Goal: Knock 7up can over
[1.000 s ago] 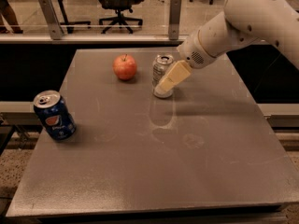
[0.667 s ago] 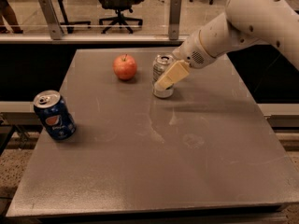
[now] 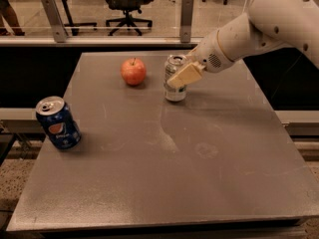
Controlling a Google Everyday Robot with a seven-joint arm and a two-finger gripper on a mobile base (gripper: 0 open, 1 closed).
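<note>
The 7up can (image 3: 174, 68), silver-white with a silver pull-tab top, stands upright on the grey table at the back centre. My gripper (image 3: 180, 77) reaches in from the right on a white arm and its tan fingers lie against the can's right front side, covering part of the can.
A red apple (image 3: 133, 71) sits to the left of the 7up can. A blue Pepsi can (image 3: 58, 123) stands near the left edge of the table (image 3: 164, 173). Office chairs and a glass railing are behind the table.
The gripper has shifted slightly up along the can's side. The can still stands upright but has moved slightly.
</note>
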